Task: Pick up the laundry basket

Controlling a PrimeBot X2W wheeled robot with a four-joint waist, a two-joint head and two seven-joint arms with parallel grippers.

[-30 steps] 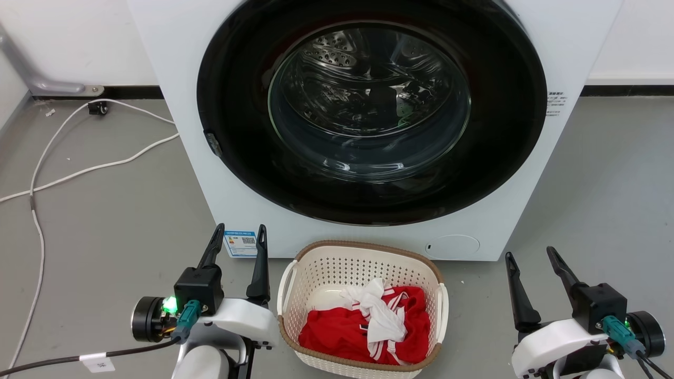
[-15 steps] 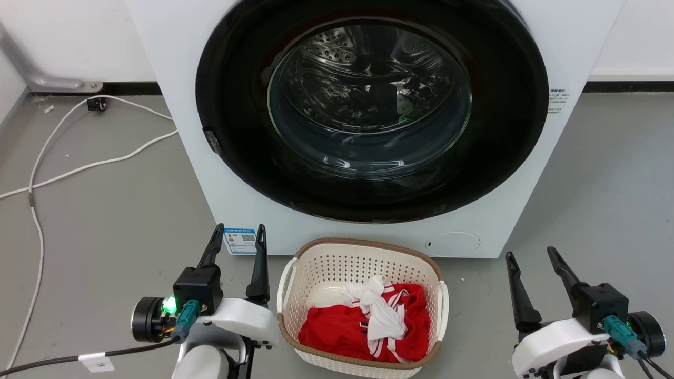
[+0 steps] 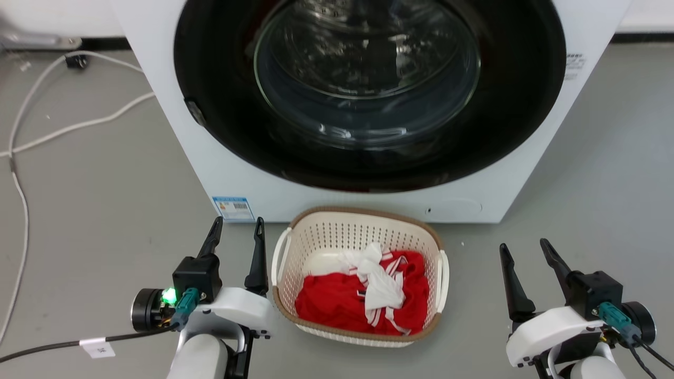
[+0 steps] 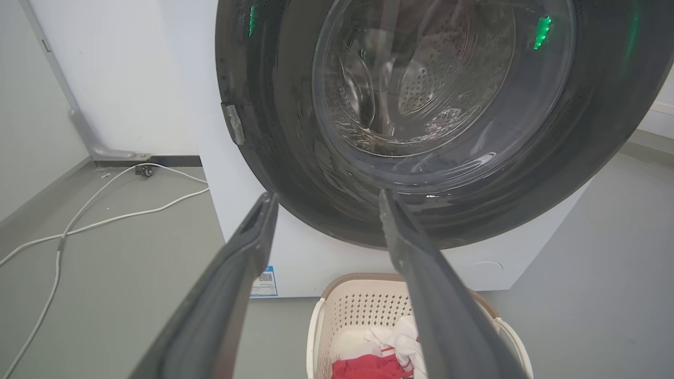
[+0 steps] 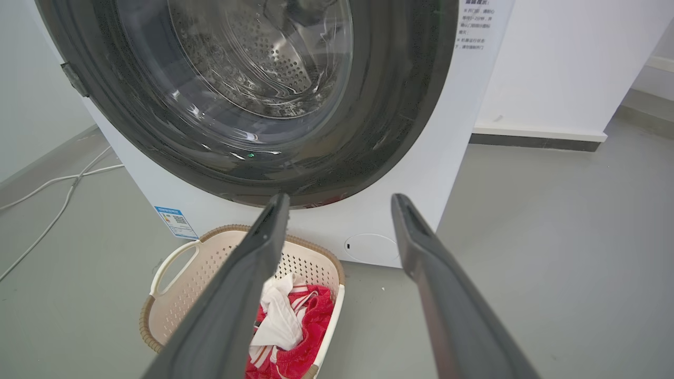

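On grey floor (image 3: 105,173) before a white front-loading washing machine (image 3: 221,173), the head view shows the cream perforated plastic laundry basket (image 3: 342,234) between left gripper (image 3: 238,221) and right gripper (image 3: 523,245); both wrist views show fingers (image 4: 231,273) apart, empty: likely the approach, with reaching its side handles (image 3: 279,252) next.

Likely a bare laundry room: a front-loading washing machine (image 3: 368,105) on grey floor (image 3: 95,184), white cable (image 3: 79,123) trailing.
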